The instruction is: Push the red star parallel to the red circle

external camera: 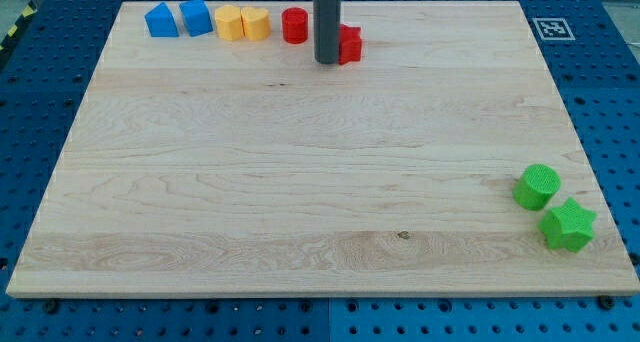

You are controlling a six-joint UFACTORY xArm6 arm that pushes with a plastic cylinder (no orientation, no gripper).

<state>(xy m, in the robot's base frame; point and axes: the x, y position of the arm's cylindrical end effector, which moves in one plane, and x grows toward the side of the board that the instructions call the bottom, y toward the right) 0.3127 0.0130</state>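
Note:
The red star (349, 44) lies near the view's top edge of the wooden board, partly hidden behind my rod. The red circle (294, 26) stands just to its left and slightly higher in the view. My tip (327, 61) rests on the board against the star's left side, between the star and the circle and a little below both.
Along the view's top left stand two blue blocks (160, 20) (195, 17) and two yellow blocks (229, 23) (256, 24) in a row. A green circle (537, 186) and a green star (567, 224) sit at the view's lower right. The board's (300, 182) top edge is close behind the red blocks.

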